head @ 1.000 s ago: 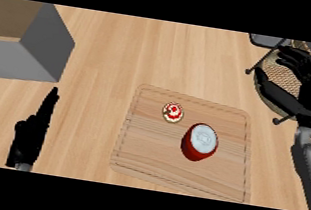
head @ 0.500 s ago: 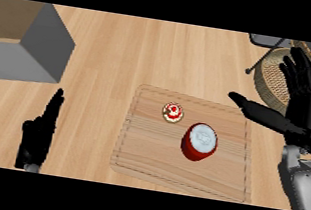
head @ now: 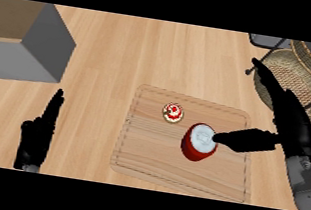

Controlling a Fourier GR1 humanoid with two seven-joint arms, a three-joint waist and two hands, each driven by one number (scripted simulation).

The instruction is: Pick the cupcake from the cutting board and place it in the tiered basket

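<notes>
A small cupcake with white and red topping sits on the wooden cutting board, near its upper middle. The wicker tiered basket stands at the upper right on a dark metal frame. My right hand hovers open over the board's right side, fingers straight and pointing away, thumb stretched left to the rim of a red can. It is right of the cupcake and not touching it. My left hand rests open on the counter at the lower left, far from the board.
A red can with a pale top stands on the board just below and right of the cupcake. A grey box-shaped object with a brown inside fills the upper left corner. The counter is light wood.
My right hand has come from in front of the basket down and left over the board's right side, its thumb now at the red can. The cupcake, can and left hand stay put.
</notes>
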